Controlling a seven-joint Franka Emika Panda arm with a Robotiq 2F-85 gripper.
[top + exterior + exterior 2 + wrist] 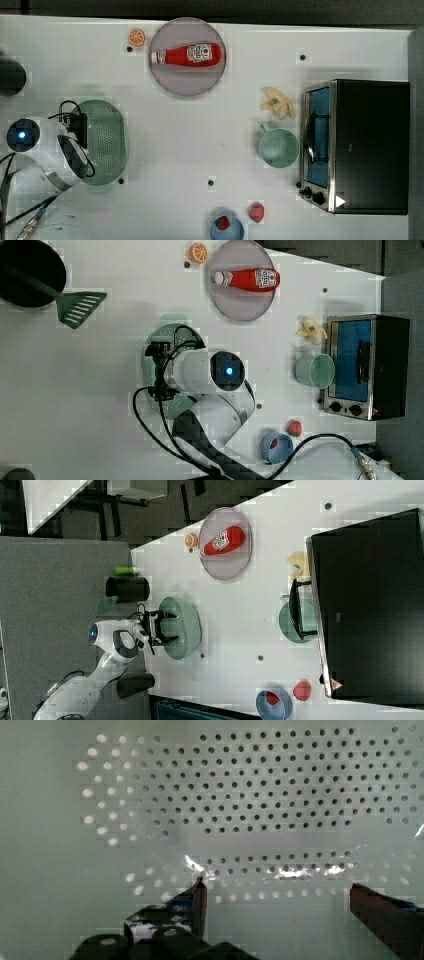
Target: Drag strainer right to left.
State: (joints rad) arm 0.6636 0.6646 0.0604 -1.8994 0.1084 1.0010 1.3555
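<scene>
The strainer [107, 135] is a pale mint-green oval colander with rows of small holes, lying at the top view's left. My gripper [175, 627] hangs over its bowl, open, with both black fingers pointing into the hollow. In the wrist view the perforated inner wall of the strainer [250, 795] is close up, and the gripper [280, 895] shows its two fingers [199, 900] wide apart with nothing between them. Whether a fingertip touches the plastic I cannot tell. In the left view the arm covers most of the strainer [172, 330].
A grey plate [172, 80] carries a ketchup bottle [187, 54], beside an orange slice [136, 37]. A mint mug [278, 147], a banana [277, 102] and a toaster oven [355, 145] sit at the top view's right. A blue bowl [226, 229], a strawberry [256, 212], a black pot [30, 272] and a spatula [80, 307] are also on the table.
</scene>
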